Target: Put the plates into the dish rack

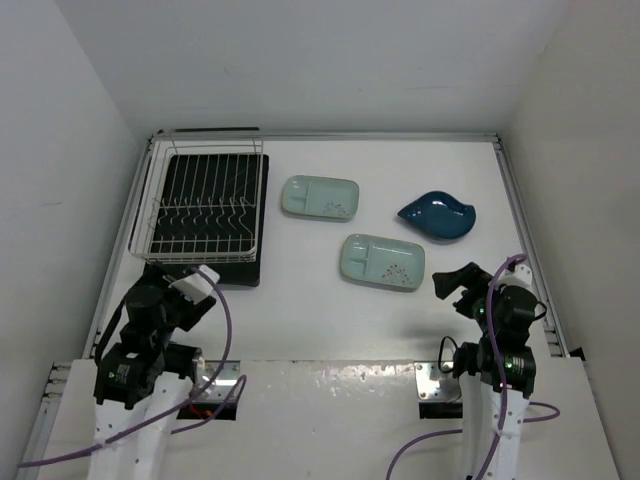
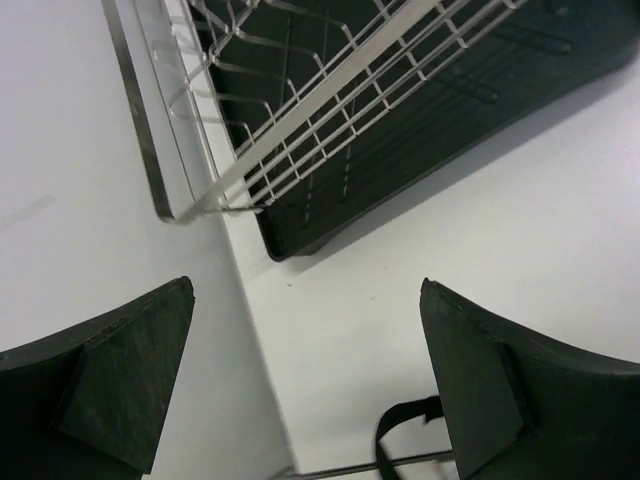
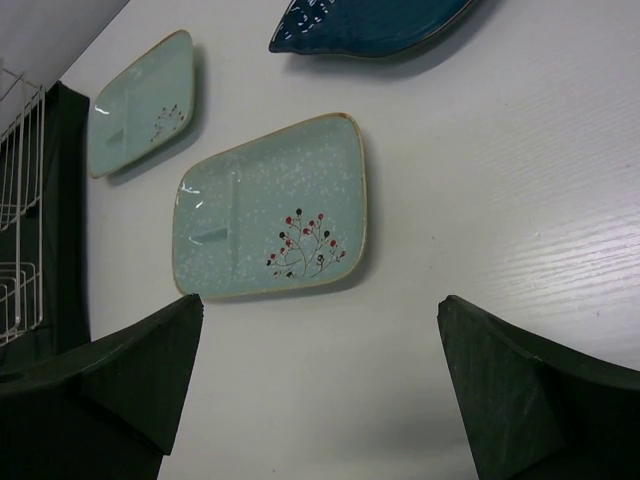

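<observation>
Two pale mint-green divided plates lie flat on the white table: the far one near the rack, the near one in the middle. A dark blue leaf-shaped dish lies to their right. The white wire dish rack stands on its black drip tray at the far left, with nothing in it. My left gripper is open and empty just in front of the rack's near corner. My right gripper is open and empty, a little right of the near plate; the far plate and the blue dish also show there.
A raised metal rail runs along the table's right edge and another along the left. White walls close in on three sides. A black cable strap shows between the fingers of my left gripper.
</observation>
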Controlling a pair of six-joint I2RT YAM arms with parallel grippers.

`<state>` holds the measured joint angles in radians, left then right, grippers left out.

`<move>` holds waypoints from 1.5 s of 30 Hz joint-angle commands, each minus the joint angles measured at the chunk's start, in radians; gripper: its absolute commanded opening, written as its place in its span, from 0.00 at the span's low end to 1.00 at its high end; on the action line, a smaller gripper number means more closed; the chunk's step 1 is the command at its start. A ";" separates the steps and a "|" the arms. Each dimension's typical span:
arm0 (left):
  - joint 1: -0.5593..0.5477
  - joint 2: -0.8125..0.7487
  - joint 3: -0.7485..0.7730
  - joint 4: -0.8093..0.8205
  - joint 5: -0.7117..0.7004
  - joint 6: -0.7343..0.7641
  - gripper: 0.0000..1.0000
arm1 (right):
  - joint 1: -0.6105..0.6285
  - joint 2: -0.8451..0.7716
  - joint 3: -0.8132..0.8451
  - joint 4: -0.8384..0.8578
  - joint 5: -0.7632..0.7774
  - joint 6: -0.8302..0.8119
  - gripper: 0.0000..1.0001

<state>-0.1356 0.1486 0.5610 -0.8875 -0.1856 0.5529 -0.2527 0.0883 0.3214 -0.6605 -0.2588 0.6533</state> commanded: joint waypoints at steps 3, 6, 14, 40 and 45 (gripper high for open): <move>0.016 0.090 0.285 -0.117 0.233 0.233 0.99 | 0.004 0.008 -0.008 0.030 -0.007 -0.017 1.00; 0.025 0.332 0.572 -0.125 0.294 0.115 0.99 | 0.003 0.018 -0.013 0.042 0.009 -0.017 1.00; -0.111 1.167 1.244 -0.406 0.419 -0.042 0.68 | 0.003 0.122 -0.005 0.084 -0.002 -0.038 1.00; -0.438 1.422 1.097 0.005 0.419 -0.182 0.71 | 0.090 1.349 0.209 0.582 -0.117 -0.063 0.66; -0.420 1.422 1.088 0.005 0.428 -0.191 0.71 | 0.095 1.495 0.286 0.641 -0.128 -0.026 0.45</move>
<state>-0.5709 1.5951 1.6527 -0.9150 0.2222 0.3790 -0.1673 1.5173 0.5659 -0.0944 -0.4053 0.6125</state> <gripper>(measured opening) 0.713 0.481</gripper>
